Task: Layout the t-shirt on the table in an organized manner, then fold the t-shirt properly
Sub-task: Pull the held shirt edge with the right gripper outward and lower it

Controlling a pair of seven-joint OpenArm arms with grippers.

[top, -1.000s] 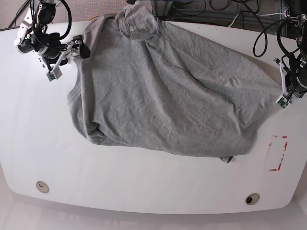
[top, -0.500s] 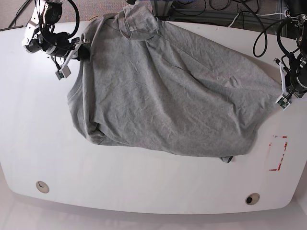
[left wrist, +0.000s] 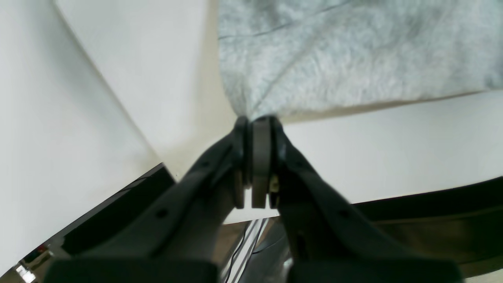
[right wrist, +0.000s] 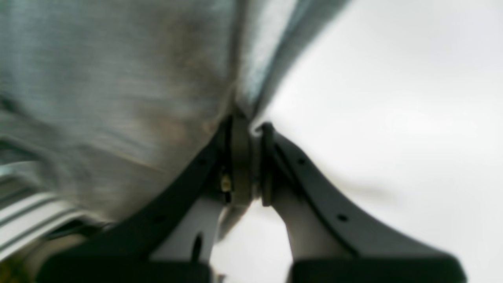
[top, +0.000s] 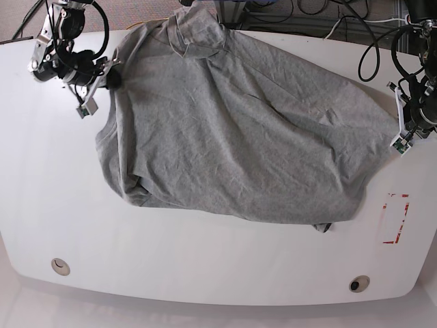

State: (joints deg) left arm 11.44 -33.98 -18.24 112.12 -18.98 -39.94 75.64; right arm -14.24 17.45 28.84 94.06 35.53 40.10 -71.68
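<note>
The heather-grey t-shirt (top: 239, 130) lies wrinkled and spread across the white table (top: 205, 266), its top part reaching over the far edge. At the shirt's upper left edge in the base view, my right gripper (top: 113, 74) is shut on the fabric; the right wrist view shows its jaws (right wrist: 247, 125) pinching a fold of grey cloth (right wrist: 118, 78). My left gripper (top: 398, 124) is shut on the shirt's right corner, and the left wrist view shows the tips (left wrist: 257, 120) clamped on the cloth edge (left wrist: 353, 51). No lettering shows.
A red rectangular outline (top: 396, 219) marks the table at the right, below the left arm. Two round holes (top: 60, 266) (top: 358, 283) sit near the front edge. Black cables (top: 321, 14) run behind the far edge.
My right gripper has shut on the shirt's upper left edge. The left arm, still gripping, has held still.
</note>
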